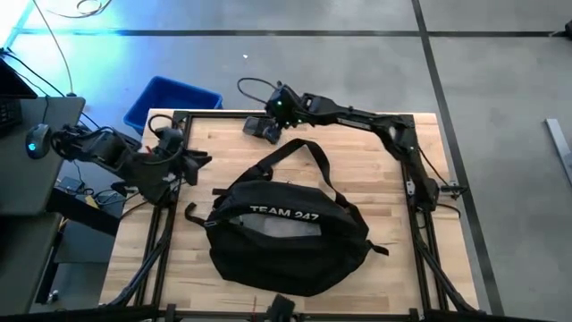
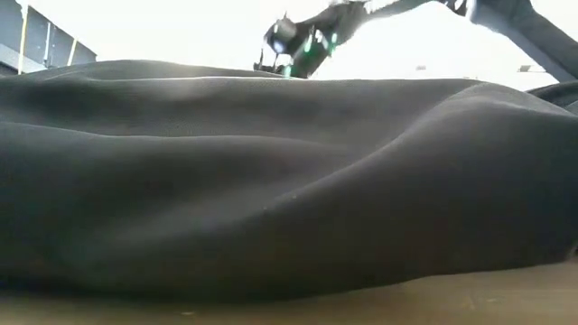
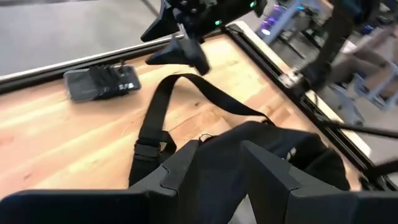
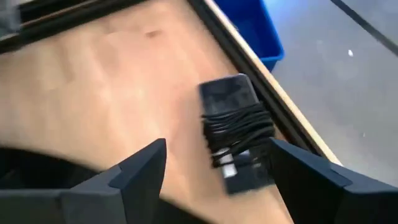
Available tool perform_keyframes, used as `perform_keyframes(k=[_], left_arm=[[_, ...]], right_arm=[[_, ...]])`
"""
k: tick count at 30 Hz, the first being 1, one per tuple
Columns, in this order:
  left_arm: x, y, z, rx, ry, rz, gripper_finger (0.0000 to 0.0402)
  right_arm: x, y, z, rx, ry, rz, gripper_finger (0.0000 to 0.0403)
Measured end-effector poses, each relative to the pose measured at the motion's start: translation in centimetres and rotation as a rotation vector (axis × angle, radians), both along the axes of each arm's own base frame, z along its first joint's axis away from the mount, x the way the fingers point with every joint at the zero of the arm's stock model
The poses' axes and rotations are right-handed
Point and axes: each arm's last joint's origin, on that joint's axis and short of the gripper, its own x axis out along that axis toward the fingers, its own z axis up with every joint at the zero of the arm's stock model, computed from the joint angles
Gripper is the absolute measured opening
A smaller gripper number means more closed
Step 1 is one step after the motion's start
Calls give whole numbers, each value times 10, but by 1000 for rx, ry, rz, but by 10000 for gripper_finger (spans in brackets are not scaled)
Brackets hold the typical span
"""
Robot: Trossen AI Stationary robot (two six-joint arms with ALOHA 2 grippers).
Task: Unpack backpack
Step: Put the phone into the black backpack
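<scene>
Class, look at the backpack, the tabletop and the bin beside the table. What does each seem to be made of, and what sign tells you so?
Backpack: probably woven synthetic fabric, matte black; it sags and folds softly, with flat webbing straps.
Tabletop: pale wood, likely joined strips; grain lines and seams show, with a smooth, low sheen.
Bin: apparently moulded plastic; uniform bright blue, with smooth rigid walls.

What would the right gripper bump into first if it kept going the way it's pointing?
Probably the black power adapter wrapped in its cord, lying on the wooden table right ahead of the open right gripper. Depth is hard to judge, so it might meet bare table first.
</scene>
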Motion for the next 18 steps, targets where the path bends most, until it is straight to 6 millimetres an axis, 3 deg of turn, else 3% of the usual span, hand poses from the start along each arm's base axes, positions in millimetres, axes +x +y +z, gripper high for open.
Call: perform_keyframes(k=[5,13,18], left_arm=[[18,3,-8,-28,33,95,101],[43,13,-13,-46,74,120,101],[52,27,-6,15,113,57,99]], right_arm=[[13,-10,-41,7,29,-40,207],[20,-8,-71,-11,104,-119,16],[19,-14,-65,-6,49,-240,11]])
